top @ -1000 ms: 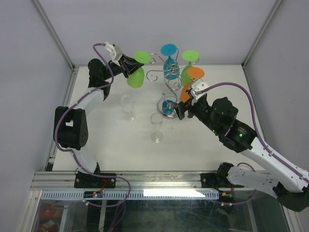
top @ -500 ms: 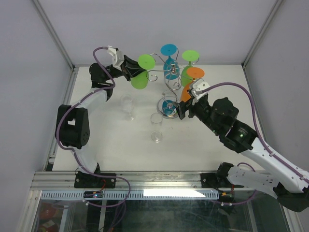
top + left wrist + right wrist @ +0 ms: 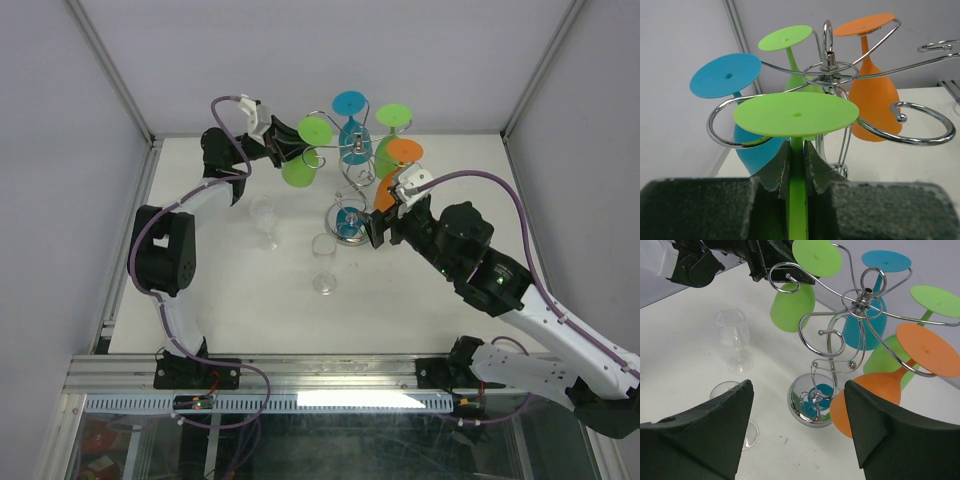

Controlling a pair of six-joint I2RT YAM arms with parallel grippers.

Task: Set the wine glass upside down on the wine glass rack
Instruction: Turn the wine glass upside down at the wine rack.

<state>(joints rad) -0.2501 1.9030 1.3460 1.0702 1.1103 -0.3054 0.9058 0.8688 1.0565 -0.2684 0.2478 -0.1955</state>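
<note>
My left gripper (image 3: 797,155) is shut on the stem of a green wine glass (image 3: 796,113), held upside down with its foot on top. In the top view the left gripper (image 3: 285,140) holds this glass (image 3: 298,172) at the left side of the chrome wine glass rack (image 3: 352,150). The foot sits just above a curled scroll arm (image 3: 722,135). Blue (image 3: 726,75), green (image 3: 785,37) and orange (image 3: 872,100) glasses hang upside down on other arms. My right gripper (image 3: 797,387) is open and empty, hovering beside the rack's round base (image 3: 812,400).
Two clear wine glasses stand upright on the white table left of the rack's base: one (image 3: 264,215) farther back, one (image 3: 323,262) nearer. The nearer one (image 3: 735,407) is partly hidden by my right gripper's left finger in the right wrist view. Enclosure walls and posts ring the table.
My left gripper has carried the green glass to the right, from just left of the rack to its left scroll arm. The right arm has not moved.
</note>
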